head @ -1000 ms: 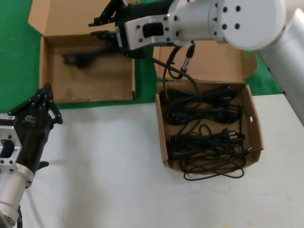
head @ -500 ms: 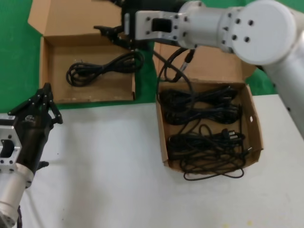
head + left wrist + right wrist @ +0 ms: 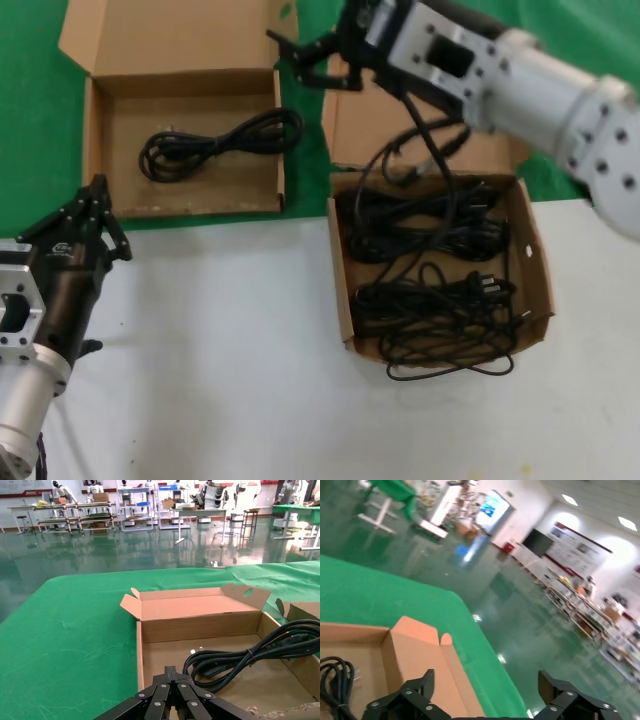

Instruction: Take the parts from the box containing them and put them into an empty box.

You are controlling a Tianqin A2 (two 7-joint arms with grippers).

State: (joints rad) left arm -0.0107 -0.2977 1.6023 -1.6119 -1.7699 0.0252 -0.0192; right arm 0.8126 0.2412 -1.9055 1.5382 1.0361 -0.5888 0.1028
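One coiled black power cord (image 3: 215, 140) lies in the brown carton at the back left (image 3: 97, 130); it also shows in the left wrist view (image 3: 240, 655) and the right wrist view (image 3: 332, 680). Several more cord bundles (image 3: 430, 270) fill the carton on the right (image 3: 537, 262). My right gripper (image 3: 297, 62) is open and empty, in the air over the green gap between the two cartons; its jaws stand wide apart in the right wrist view (image 3: 486, 680). My left gripper (image 3: 97, 188) is shut and empty near the left carton's front (image 3: 172, 671).
The cartons sit where the white table (image 3: 220, 350) meets green cloth (image 3: 30, 130). My right arm's own cable with a silver tip (image 3: 400, 165) dangles over the right carton. One cord loop (image 3: 450, 370) hangs over that carton's front edge.
The right gripper was over the left carton as the cord bundle landed in it. It has since swung right, empty and open. The left arm has not moved.
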